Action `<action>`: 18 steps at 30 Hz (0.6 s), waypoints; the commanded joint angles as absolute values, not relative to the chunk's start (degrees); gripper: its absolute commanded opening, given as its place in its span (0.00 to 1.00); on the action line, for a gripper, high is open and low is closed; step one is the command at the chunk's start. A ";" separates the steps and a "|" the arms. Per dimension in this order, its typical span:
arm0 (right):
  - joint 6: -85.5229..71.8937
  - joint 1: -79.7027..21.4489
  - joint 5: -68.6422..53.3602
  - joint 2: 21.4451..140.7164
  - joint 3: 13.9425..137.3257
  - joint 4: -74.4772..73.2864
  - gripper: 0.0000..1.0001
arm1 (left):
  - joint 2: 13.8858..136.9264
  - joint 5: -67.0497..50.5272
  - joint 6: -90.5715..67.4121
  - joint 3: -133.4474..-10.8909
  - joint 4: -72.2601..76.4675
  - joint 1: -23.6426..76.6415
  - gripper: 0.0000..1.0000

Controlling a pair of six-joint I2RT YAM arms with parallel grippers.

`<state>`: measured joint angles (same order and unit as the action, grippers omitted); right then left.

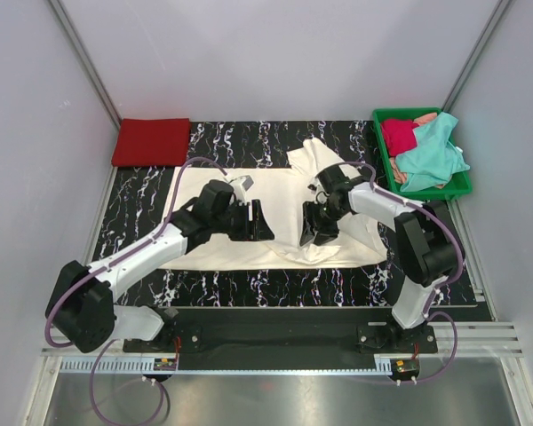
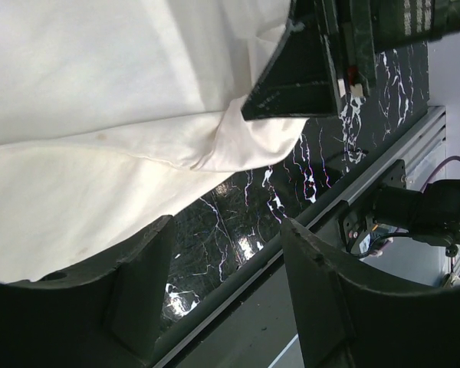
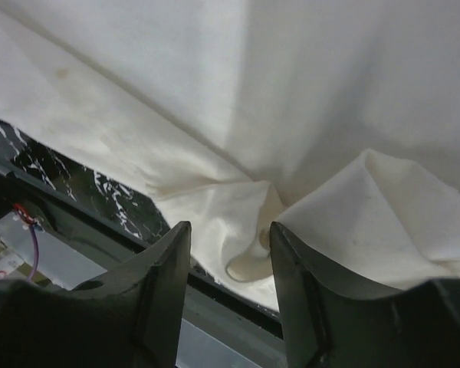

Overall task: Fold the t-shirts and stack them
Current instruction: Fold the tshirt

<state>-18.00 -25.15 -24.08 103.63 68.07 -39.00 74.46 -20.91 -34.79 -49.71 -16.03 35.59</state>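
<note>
Red shirt (image 1: 151, 142) lies folded at the far left, likely to start the stack. White shirt (image 1: 275, 191) lies flat on the tabletop (image 1: 142, 213) for folding. Left hand (image 1: 263, 222) is spread and empty by its near edge. Right hand (image 1: 318, 229) is spread around a cloth bump, ready to pinch. Crimson (image 1: 397, 135) and teal (image 1: 431, 155) shirts wait in the tray (image 1: 377, 133).

Stretched forward and angled inward: left gripper (image 1: 258, 222) facing right gripper (image 1: 318, 232), near but apart, both with jaws parted, tips tilted downward.

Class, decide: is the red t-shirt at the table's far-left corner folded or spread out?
Folded: the red t-shirt lies as a compact rectangle, no sleeves showing.
</note>
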 commanded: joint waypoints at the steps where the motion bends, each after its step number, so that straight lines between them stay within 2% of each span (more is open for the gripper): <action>1: -20.03 -26.45 -30.40 95.91 64.18 -37.97 0.52 | 72.77 -19.77 -34.28 -50.10 -14.94 35.07 0.62; 6: -23.11 -27.77 -35.41 88.61 60.04 -39.11 0.49 | 74.44 -21.80 -34.89 -49.83 -13.45 34.98 0.62; 10: -24.00 -28.21 -39.82 83.51 56.43 -43.05 0.52 | 77.25 -23.46 -34.19 -50.71 -13.79 35.85 0.64; 16: -28.11 -23.39 -41.48 80.51 56.69 -43.16 0.52 | 84.10 -19.70 -31.64 -58.79 -17.75 41.91 0.67; 18: -32.40 -21.10 -38.43 79.64 56.60 -43.59 0.58 | 87.52 -18.90 -31.12 -62.99 -18.10 44.54 0.68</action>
